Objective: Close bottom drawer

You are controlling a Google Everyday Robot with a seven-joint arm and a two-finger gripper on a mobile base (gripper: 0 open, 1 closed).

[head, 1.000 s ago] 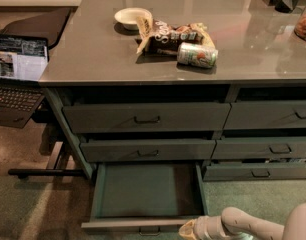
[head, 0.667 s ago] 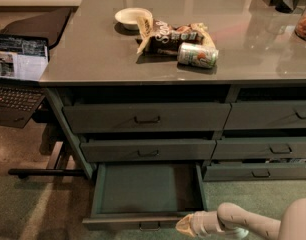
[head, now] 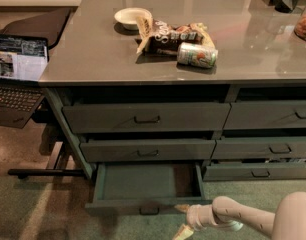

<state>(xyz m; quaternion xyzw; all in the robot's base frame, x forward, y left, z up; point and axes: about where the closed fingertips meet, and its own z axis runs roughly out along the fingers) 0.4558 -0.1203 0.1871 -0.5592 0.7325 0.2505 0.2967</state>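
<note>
The bottom drawer [head: 148,181] on the left side of the grey-green cabinet stands pulled out, its flat green floor bare. Its low front panel carries a small dark pull [head: 149,211]. My gripper [head: 181,220] is at floor level just right of that pull, at the right end of the drawer's front panel, with the cream forearm trailing off to the lower right. Its two fingertips [head: 182,209] stand apart, the upper one against the panel's lower edge, and hold nothing.
Above it are two taller-fronted drawers [head: 145,118], slightly ajar, with more drawers to the right [head: 260,173]. The countertop [head: 93,59] holds a bowl [head: 130,17], snack bags [head: 168,34] and a can [head: 197,55]. A laptop [head: 15,79] sits at left.
The bottom drawer has slid partway in toward the cabinet, and my gripper has moved with its front panel, away from the camera.
</note>
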